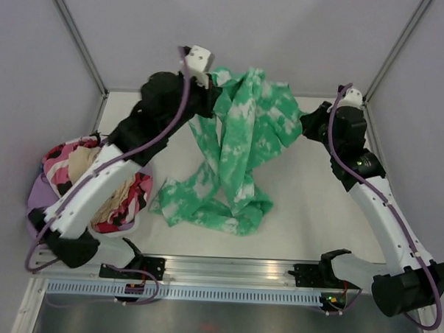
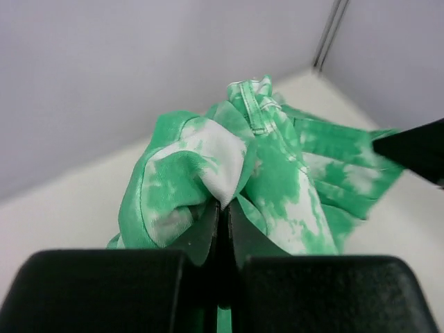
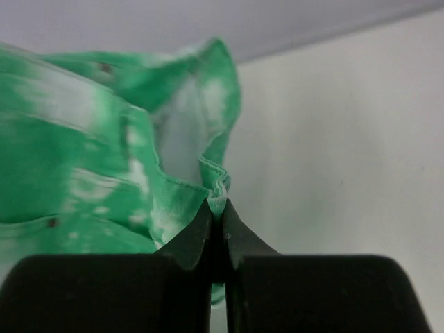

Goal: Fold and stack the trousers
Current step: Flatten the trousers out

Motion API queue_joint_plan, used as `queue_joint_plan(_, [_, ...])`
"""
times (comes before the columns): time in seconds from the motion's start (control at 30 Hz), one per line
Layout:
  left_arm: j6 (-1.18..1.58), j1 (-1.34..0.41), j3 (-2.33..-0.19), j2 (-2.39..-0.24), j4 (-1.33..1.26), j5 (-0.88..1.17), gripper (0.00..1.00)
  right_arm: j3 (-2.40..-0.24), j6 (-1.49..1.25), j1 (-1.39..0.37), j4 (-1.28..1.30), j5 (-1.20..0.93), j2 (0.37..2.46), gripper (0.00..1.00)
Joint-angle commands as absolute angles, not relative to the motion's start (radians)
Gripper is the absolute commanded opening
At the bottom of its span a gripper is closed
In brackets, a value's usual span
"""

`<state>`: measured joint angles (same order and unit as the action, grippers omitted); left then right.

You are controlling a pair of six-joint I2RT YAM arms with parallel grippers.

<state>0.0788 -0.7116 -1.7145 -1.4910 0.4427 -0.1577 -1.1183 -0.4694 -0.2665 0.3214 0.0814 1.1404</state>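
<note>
nearest the arm bases, at the left of the tabletop [image 1: 315, 222], a heap of other clothes [image 1: 96, 177] in pink, black and beige lies bunched, not a neat stack as far as the top view shows. just past it, toward the middle, the leg ends of the trousers [image 1: 229, 174] lie crumpled and crossed on the tabletop, unfolded. farther back the cloth rises off the surface, and its upper part hangs stretched between the two arms. the left fingers [image 2: 202, 232] are pressed together on a bunched fold of green and white fabric. the right fingers [image 3: 198, 232] are pinched on a stitched edge, perhaps the waistband or a hem; i cannot tell which. so the garment is gripped at two points and lifted, which i read as a spreading step. no fold has been made and nothing is stacked. flattening, folding the legs over and placing the bundle all remain.
</note>
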Motion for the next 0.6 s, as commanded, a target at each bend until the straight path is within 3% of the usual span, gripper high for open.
queue_joint_plan(0.0, [-0.086, -0.805, -1.676, -1.226, 0.395, -0.14, 0.02, -1.23, -0.492, -0.264, 0.249, 0.17, 1.132, 0.01])
queue_joint_plan(0.1, [-0.147, -0.984, -1.441, -1.158, 0.289, -0.123, 0.02, -1.239, -0.534, -0.235, 0.371, 0.206, 1.221, 0.07])
queue_joint_plan(0.23, [0.067, -1.133, -1.275, -1.264, 0.293, -0.152, 0.02, -1.201, -0.519, -0.167, 0.53, 0.134, 1.287, 0.7])
queue_joint_plan(0.33, [0.171, -1.271, -1.123, -1.328, 0.195, -0.234, 0.02, -1.178, -0.509, -0.062, 0.615, 0.068, 1.234, 0.91])
queue_joint_plan(0.4, [0.227, -1.327, -1.042, -1.357, 0.123, -0.253, 0.03, -1.16, -0.502, -0.013, 0.643, 0.034, 1.146, 0.94])
queue_joint_plan(0.47, [0.291, -1.339, -1.002, -1.365, 0.101, -0.258, 0.1, -1.163, -0.496, -0.008, 0.67, 0.046, 1.086, 0.97])
queue_joint_plan(0.53, [0.302, -1.341, -0.994, -1.347, 0.1, -0.264, 0.22, -1.167, -0.482, -0.008, 0.707, 0.045, 1.072, 0.98])
queue_joint_plan(0.57, [0.295, -1.341, -0.994, -1.335, 0.103, -0.271, 0.33, -1.166, -0.476, -0.008, 0.718, 0.046, 1.074, 0.98])
